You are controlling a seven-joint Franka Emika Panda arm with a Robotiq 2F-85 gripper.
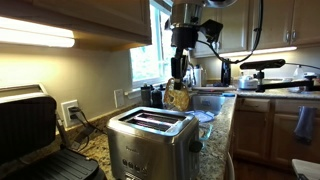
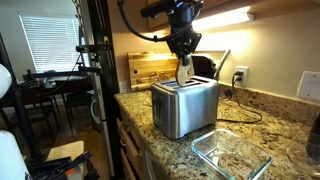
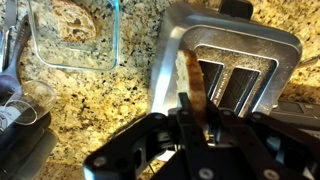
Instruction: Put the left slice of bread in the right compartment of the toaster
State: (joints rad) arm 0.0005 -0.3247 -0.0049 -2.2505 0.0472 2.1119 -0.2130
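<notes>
The brushed steel toaster [image 1: 150,140] stands on the granite counter; it shows in both exterior views [image 2: 185,105] and in the wrist view [image 3: 235,60]. My gripper [image 1: 180,78] hangs over it, shut on the tan bread slice [image 1: 179,98], which it holds upright on edge. In an exterior view the slice [image 2: 184,72] hangs just above the toaster's top. In the wrist view the slice [image 3: 193,82] runs from my fingers [image 3: 196,125] toward the slots. Which slot it is over I cannot tell.
A glass dish [image 3: 75,35] with another bread slice [image 3: 75,20] lies on the counter; it also shows in an exterior view [image 2: 230,155]. A black contact grill [image 1: 35,130] stands beside the toaster. A wooden board [image 2: 150,70] leans behind it.
</notes>
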